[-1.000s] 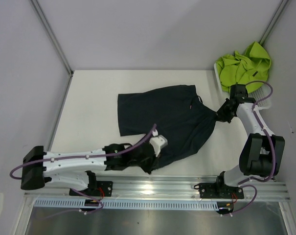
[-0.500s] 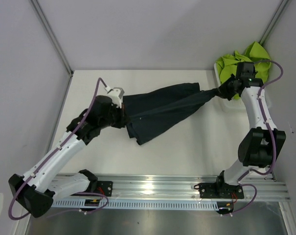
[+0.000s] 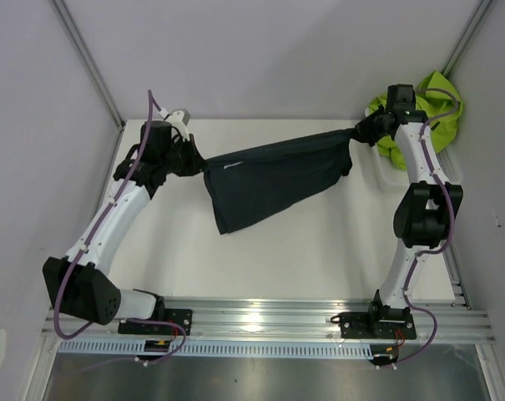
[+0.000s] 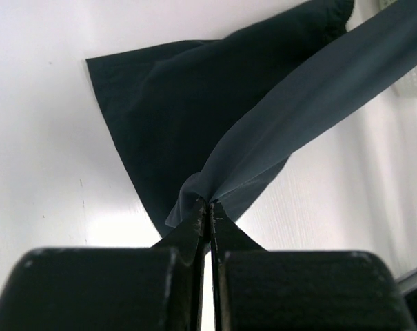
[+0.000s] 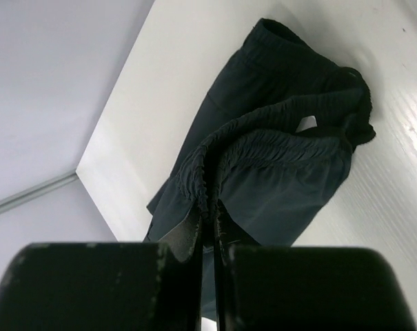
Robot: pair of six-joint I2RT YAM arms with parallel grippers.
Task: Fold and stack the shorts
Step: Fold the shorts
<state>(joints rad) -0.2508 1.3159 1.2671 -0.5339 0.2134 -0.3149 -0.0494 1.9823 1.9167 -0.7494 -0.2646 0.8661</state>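
Note:
The dark navy shorts [image 3: 273, 171] hang stretched in the air between my two grippers, above the far half of the table. My left gripper [image 3: 198, 164] is shut on a leg hem at the left end; in the left wrist view [image 4: 209, 204] the fabric [image 4: 180, 131] runs up and right from the jaws. My right gripper [image 3: 357, 136] is shut on the gathered waistband [image 5: 277, 138] at the right end, pinched in the right wrist view [image 5: 209, 210]. The lime green shorts [image 3: 419, 113] lie bunched in the basket at the far right.
The white mesh basket [image 3: 374, 134] stands in the far right corner, mostly hidden behind my right arm. The white table [image 3: 319, 242] is bounded by grey walls at left, back and right. A metal rail [image 3: 260, 322] runs along the near edge.
Both grippers have lifted the navy shorts off the table and carried them toward the back. My left gripper swung from the near edge to the far left, pulling the fabric taut.

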